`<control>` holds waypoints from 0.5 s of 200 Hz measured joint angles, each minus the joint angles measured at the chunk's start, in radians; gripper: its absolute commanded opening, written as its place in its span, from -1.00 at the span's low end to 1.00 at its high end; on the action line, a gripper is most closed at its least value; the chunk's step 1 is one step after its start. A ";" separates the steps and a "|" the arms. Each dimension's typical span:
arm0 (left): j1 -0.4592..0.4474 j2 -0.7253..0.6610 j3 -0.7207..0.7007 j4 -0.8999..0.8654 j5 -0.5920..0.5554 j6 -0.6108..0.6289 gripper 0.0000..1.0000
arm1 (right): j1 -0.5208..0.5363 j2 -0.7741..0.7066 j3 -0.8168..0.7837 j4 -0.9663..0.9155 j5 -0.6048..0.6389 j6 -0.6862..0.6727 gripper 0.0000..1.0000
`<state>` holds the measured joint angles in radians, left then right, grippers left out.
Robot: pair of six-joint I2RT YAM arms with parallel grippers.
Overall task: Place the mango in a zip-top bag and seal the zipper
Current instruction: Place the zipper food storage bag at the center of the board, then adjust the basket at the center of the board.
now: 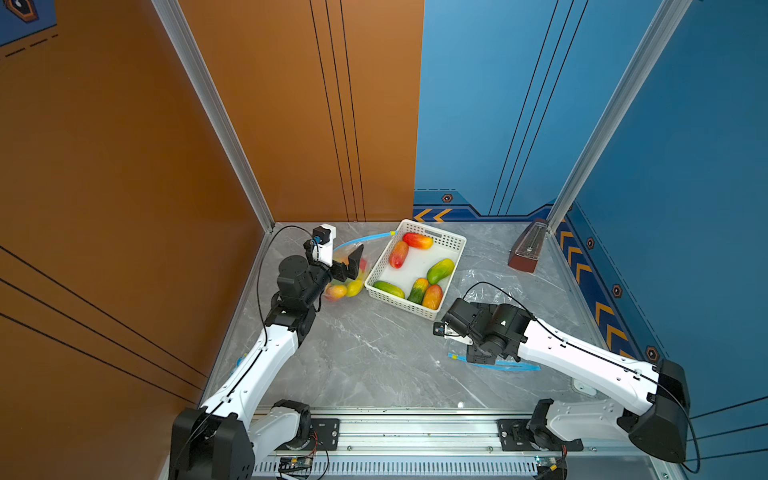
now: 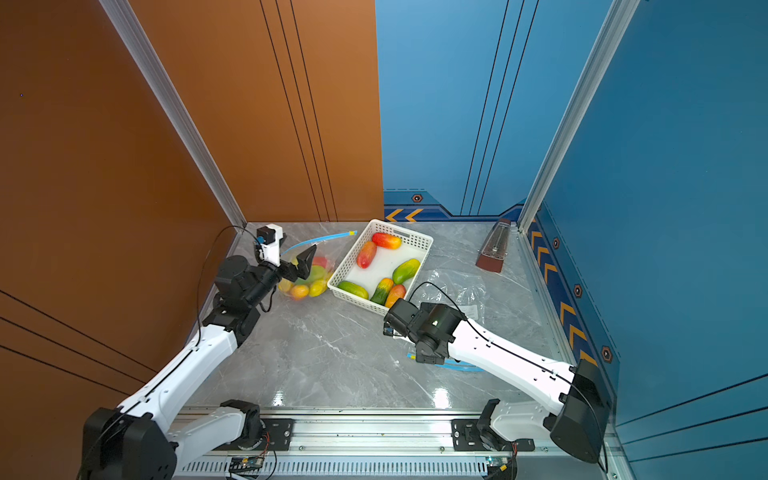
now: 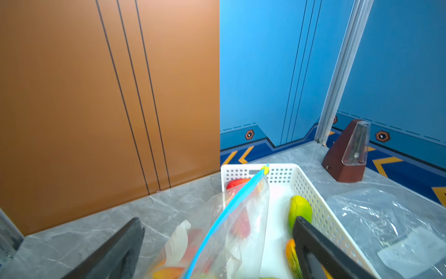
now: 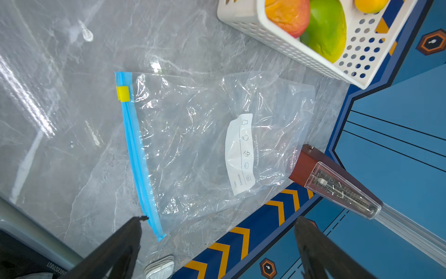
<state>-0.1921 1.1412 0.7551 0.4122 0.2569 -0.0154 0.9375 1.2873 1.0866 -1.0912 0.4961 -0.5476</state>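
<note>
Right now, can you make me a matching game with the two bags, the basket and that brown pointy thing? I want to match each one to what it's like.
Things:
1. left-hand bag
2. right-hand bag
3. white basket
4. brown metronome

What it's like:
A. flat and empty
B. stands upright in the far corner
C. holds six loose mangoes
D. bulging and full

Pairs: 1-D, 2-A, 3-C, 4-B

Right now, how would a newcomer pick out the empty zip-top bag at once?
Start at the white basket of mangoes in mid-table. On its side toward the brown metronome, a clear zip-top bag lies flat by the right end effector. Unlike the fruit-filled bag on the basket's other side, it is empty.
</note>
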 measured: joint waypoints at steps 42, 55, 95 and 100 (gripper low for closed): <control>-0.153 -0.036 -0.018 -0.046 0.067 -0.083 0.97 | -0.068 -0.045 -0.030 -0.008 0.008 -0.027 1.00; -0.225 -0.065 -0.018 -0.041 0.085 -0.103 0.97 | -0.093 -0.045 -0.042 -0.009 0.009 -0.041 1.00; -0.360 -0.100 -0.039 -0.035 0.097 -0.156 0.97 | -0.131 -0.046 -0.112 0.018 -0.006 -0.084 1.00; -0.373 -0.090 -0.042 -0.033 0.097 -0.162 0.97 | -0.139 -0.050 -0.121 0.026 -0.009 -0.088 1.00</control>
<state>-0.5648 1.0512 0.7128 0.3790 0.3538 -0.1776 0.7982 1.2377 0.9653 -1.0649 0.4873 -0.6353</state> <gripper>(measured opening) 0.983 0.998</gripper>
